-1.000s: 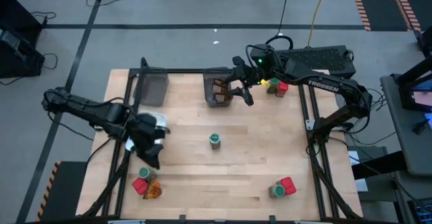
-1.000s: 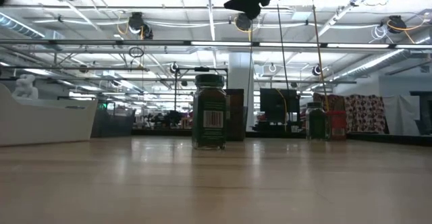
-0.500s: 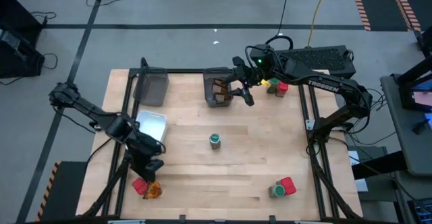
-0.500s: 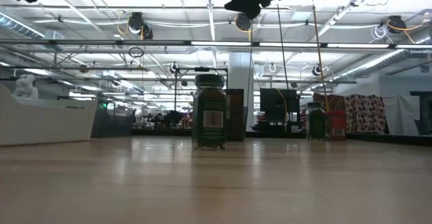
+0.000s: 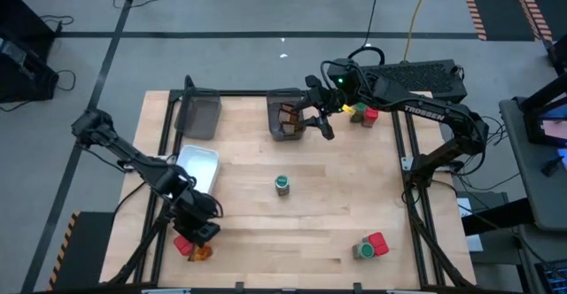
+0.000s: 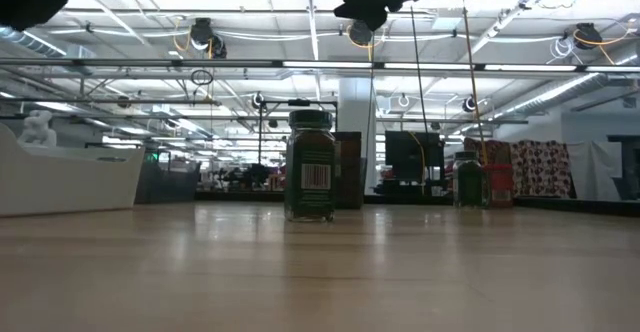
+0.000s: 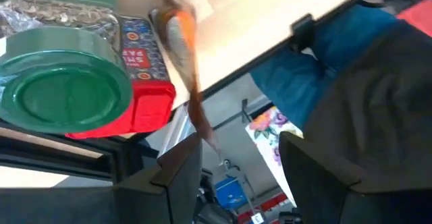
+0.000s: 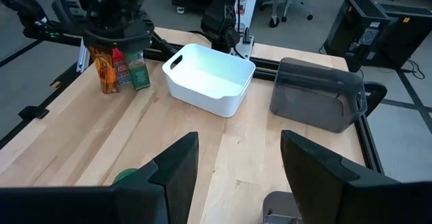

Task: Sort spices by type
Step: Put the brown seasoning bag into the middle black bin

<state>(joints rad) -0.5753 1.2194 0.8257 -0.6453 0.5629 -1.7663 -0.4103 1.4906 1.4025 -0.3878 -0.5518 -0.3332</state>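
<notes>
**Left gripper hangs over the corner pile of spices**

The left gripper [image 5: 202, 228] is low over the near left corner of the counter [image 5: 337, 205]. Its two fingers [image 7: 181, 173] are spread apart and nothing is between them. Right under it sits a small pile of spices. There is a jar with a round green lid [image 7: 62, 92], a red block box [image 7: 145, 82] pressed against the jar, and a brown-orange packet [image 7: 181, 38] just beside the box. From above, the gripper hides the jar, so only the red box and the packet show there.

The right gripper [image 5: 321, 127] is at the far side of the counter, over the edge of a dark grey bin [image 5: 276, 127]. Its fingers are spread too and hold nothing. Something brown-orange [image 5: 288, 115] lies in that bin; it looks like packets, but it is hard to be sure.

A second grey bin [image 5: 199, 115] stands at the far left. A white tray [image 5: 197, 163] stands near the left arm.

One green-lidded jar [image 5: 282, 184] stands alone in the middle of the counter. At the near right corner, another green-lidded jar [image 5: 364, 251] touches a red box [image 5: 378, 241]. At the far right edge there is a red box [image 5: 370, 114] with a yellow-green thing [image 5: 358, 111] beside it.
</notes>
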